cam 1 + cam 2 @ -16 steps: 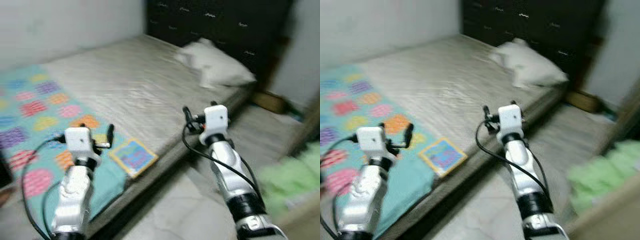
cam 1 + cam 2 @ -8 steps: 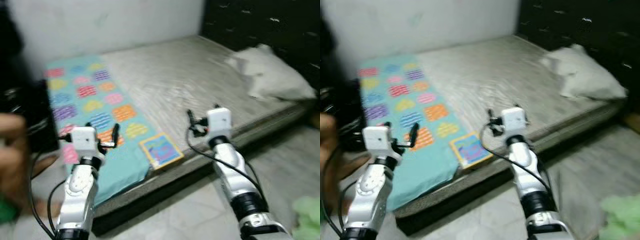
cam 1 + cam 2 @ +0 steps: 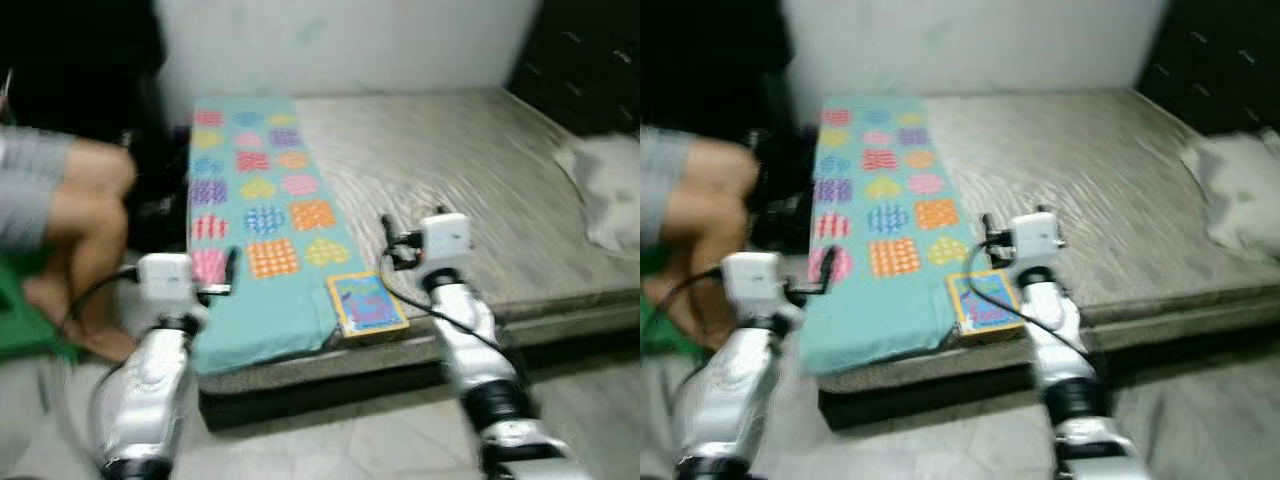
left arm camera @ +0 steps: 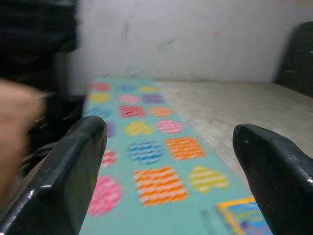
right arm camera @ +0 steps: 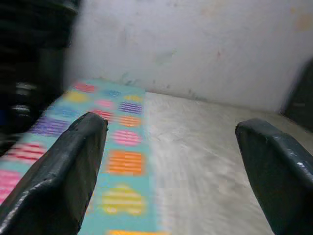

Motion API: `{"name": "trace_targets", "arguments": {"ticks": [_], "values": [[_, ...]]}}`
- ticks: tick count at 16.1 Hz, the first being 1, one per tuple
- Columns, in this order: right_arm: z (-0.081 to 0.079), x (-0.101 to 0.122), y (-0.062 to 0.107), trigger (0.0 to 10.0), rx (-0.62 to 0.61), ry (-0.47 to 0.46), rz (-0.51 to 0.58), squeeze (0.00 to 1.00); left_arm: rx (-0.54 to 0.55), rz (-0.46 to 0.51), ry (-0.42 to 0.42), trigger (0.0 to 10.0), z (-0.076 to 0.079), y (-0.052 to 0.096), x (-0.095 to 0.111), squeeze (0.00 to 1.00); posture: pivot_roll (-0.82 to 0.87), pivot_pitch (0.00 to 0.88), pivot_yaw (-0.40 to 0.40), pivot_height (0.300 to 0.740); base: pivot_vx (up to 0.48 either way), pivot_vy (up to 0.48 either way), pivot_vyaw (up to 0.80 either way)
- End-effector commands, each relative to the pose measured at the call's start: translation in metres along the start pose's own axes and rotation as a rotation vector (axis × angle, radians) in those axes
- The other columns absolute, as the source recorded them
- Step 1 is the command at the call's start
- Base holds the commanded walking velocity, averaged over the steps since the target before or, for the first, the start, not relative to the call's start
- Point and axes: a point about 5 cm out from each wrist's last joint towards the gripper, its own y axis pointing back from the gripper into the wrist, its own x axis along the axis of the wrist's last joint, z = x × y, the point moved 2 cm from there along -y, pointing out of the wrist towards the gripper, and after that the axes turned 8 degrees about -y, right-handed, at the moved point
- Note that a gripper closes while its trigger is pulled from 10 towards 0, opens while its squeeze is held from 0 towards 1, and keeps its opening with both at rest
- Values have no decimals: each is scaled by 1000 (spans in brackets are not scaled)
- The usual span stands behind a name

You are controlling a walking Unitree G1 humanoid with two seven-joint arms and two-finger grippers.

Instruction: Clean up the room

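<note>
The tidying looks barely begun, as far as the blurred views show: a book lies at the near edge of the bed, partly on the teal blanket spread over its left part, and a pillow sits off to the right. Both arms are raised before the bed, neither carrying anything. The left tool is spread wide and empty, the book low and toward its right finger. The right tool is likewise spread and empty, held in the air well short of the book. A seated person's legs show at far left. Picking up the book seems the likely next step
</note>
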Motion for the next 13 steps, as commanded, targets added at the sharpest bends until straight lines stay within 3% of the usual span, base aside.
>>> {"name": "trace_targets", "arguments": {"ticks": [1, 6, 8, 13], "values": [[4, 4, -2, 10000, -6, -20, 4, 0, -12, 32, 8, 10000, 5, -2, 7, 0, 16, 0, -77, 740, 0, 0, 0], [-7, -4, 4, 10000, 46, 4, -9, 0, -51, 44, 22, 10000, 10, 7, 9, 0, 24, 0, -77, 740, 50, 0, 0], [-6, -7, 11, 10000, 42, 17, -7, 0, -56, 21, 31, 10000, 12, 14, 3, 0, 2, 0, -52, 740, 272, 0, 0], [4, -7, 16, 10000, 4, 15, 0, 0, -149, 3, 44, 10000, 31, 10, 3, 0, -22, 0, -21, 740, 301, 0, 0]]}}
